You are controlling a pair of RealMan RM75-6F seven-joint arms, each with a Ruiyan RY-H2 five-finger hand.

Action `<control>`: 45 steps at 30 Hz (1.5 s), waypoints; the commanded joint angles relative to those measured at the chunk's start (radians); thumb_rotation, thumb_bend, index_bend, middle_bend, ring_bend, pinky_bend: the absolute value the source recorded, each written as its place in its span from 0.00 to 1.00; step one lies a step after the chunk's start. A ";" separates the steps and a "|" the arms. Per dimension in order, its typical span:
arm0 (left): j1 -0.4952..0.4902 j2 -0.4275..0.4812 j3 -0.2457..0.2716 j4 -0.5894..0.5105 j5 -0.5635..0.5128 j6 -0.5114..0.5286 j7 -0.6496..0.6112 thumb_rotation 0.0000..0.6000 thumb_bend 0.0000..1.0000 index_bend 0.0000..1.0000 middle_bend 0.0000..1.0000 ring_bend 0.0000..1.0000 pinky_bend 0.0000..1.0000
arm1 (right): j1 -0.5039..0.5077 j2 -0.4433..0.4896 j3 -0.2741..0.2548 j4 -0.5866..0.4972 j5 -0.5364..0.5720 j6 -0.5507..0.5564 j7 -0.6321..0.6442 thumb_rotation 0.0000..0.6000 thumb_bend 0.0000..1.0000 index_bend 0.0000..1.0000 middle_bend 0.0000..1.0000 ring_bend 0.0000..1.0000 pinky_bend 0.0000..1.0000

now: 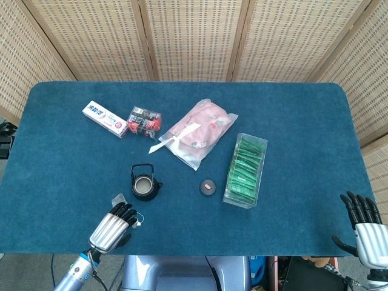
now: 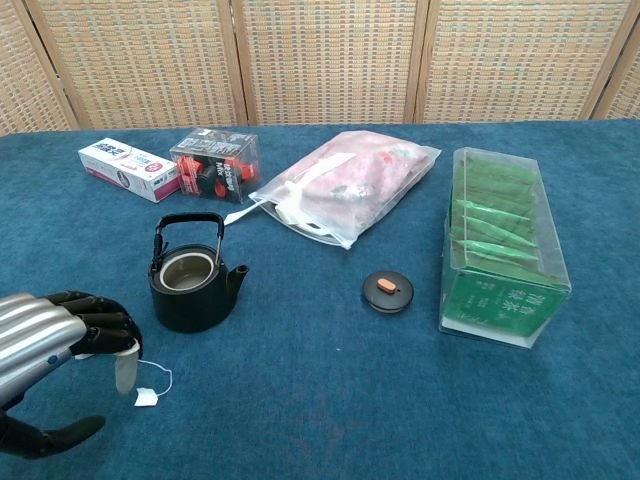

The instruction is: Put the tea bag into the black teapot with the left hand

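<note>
The black teapot (image 1: 145, 185) (image 2: 190, 290) stands open on the blue table, its lid (image 1: 207, 187) (image 2: 387, 291) lying to its right. My left hand (image 1: 112, 225) (image 2: 50, 335) is near the front edge, front-left of the pot, fingers curled in front of the tea bag (image 1: 117, 199) (image 2: 126, 372), which lies on the cloth. A white cover sits on one fingertip. The bag's string trails to the paper tag (image 2: 147, 398) on the cloth. My right hand (image 1: 364, 224) hovers at the front right corner with fingers spread, holding nothing.
A clear box of green tea packets (image 1: 245, 171) (image 2: 505, 250) lies right of the lid. Behind the pot are a pink plastic bag (image 1: 197, 130), a red-and-black box (image 1: 144, 120) and a toothpaste box (image 1: 105, 119). Wicker screens close the back.
</note>
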 commanded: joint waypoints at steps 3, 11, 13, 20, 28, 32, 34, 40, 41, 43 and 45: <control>0.005 -0.020 -0.013 0.027 0.004 0.032 0.006 1.00 0.34 0.50 0.53 0.44 0.35 | 0.001 0.000 0.001 0.000 0.002 -0.003 -0.001 1.00 0.07 0.09 0.13 0.00 0.08; -0.008 -0.041 -0.028 0.045 -0.017 0.023 0.031 1.00 0.34 0.50 0.63 0.53 0.43 | 0.000 0.001 0.001 -0.001 0.005 -0.006 -0.004 1.00 0.07 0.09 0.13 0.00 0.08; -0.014 -0.045 -0.035 0.047 -0.038 0.005 0.058 1.00 0.34 0.50 0.64 0.53 0.43 | -0.002 0.001 0.002 -0.001 0.009 -0.007 -0.005 1.00 0.07 0.09 0.13 0.00 0.08; -0.026 -0.055 -0.046 0.029 -0.096 -0.036 0.118 1.00 0.34 0.50 0.65 0.54 0.44 | -0.002 0.001 0.003 -0.001 0.013 -0.011 -0.007 1.00 0.07 0.09 0.13 0.00 0.08; -0.043 -0.074 -0.059 0.025 -0.147 -0.061 0.149 1.00 0.34 0.50 0.65 0.54 0.44 | -0.004 0.001 0.004 0.001 0.019 -0.015 -0.007 1.00 0.07 0.09 0.13 0.00 0.08; -0.052 -0.082 -0.063 0.024 -0.169 -0.073 0.165 1.00 0.34 0.50 0.65 0.54 0.45 | -0.007 0.000 0.003 0.002 0.023 -0.017 -0.005 1.00 0.07 0.09 0.13 0.00 0.08; -0.055 -0.085 -0.063 0.023 -0.176 -0.076 0.170 1.00 0.34 0.50 0.65 0.54 0.45 | -0.008 0.000 0.004 0.003 0.024 -0.016 -0.005 1.00 0.07 0.09 0.13 0.00 0.08; -0.064 -0.095 -0.063 0.024 -0.197 -0.085 0.184 1.00 0.36 0.50 0.65 0.54 0.45 | -0.009 0.001 0.004 0.004 0.025 -0.016 -0.004 1.00 0.07 0.09 0.13 0.00 0.08; -0.066 -0.097 -0.064 0.024 -0.201 -0.086 0.186 1.00 0.37 0.50 0.65 0.54 0.45 | -0.009 0.001 0.004 0.004 0.025 -0.016 -0.004 1.00 0.07 0.09 0.13 0.00 0.08; -0.069 -0.100 -0.065 0.025 -0.210 -0.088 0.189 1.00 0.38 0.50 0.65 0.54 0.45 | -0.011 0.001 0.004 0.005 0.027 -0.016 -0.004 1.00 0.07 0.09 0.13 0.00 0.08; -0.072 -0.101 -0.064 0.026 -0.219 -0.092 0.195 1.00 0.39 0.50 0.65 0.54 0.45 | -0.012 0.001 0.005 0.005 0.029 -0.016 -0.003 1.00 0.07 0.09 0.13 0.00 0.08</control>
